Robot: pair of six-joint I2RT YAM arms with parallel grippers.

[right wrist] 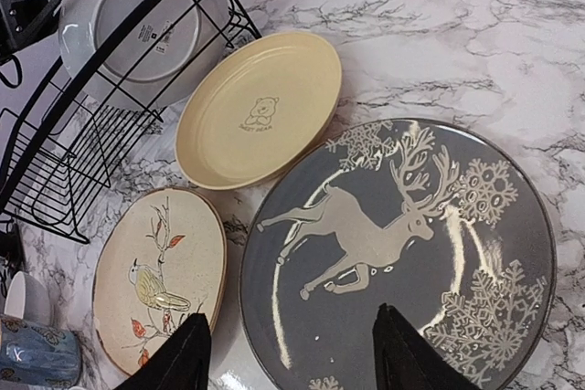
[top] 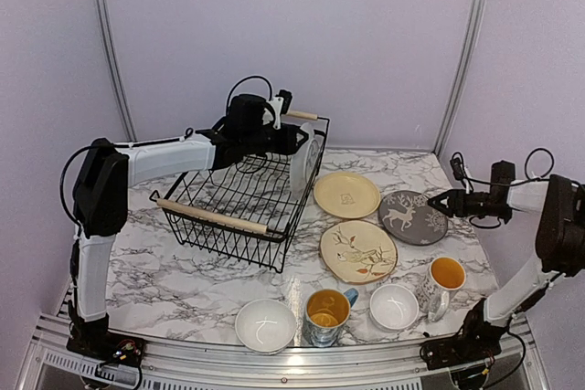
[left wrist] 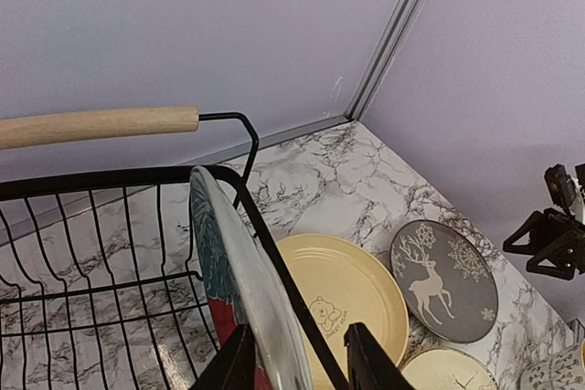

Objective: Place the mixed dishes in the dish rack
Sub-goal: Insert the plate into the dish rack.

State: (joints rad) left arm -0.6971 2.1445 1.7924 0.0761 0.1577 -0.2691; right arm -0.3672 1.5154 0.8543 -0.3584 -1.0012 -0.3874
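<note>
Top view: L arm's upper link stands upright and its forearm reaches across the dish rack [top: 212, 216]. L gripper [top: 298, 146] sits at the rack's far R end, at the top edge of the upright plate [top: 304, 169], which stands inside against that end wall. R arm is bent w/ forearm abt level. R gripper [top: 437, 203] points L, just beside the rim of the reindeer plate [top: 411, 218]. That plate lies flat on the table [top: 183, 271], near the yellow plate [top: 346, 195] and bird plate [top: 357, 250]. Bowls [top: 265, 324] and mugs [top: 327, 315] line the near edge.

L wrist view: fingers [left wrist: 236, 363] are spread, one each side of the upright plate's [left wrist: 251, 271] rim, not pinching. The finger on the yellow plate's side stands clear, w/ the rack's end wire betw. Contact of the other finger is unclear. Teal and red show on the plate's inner face.

R wrist view: fingers [right wrist: 187, 358] are spread wide, nothing betw them. The reindeer plate [right wrist: 402, 226] lies flat below, its near part under the gap.
</note>
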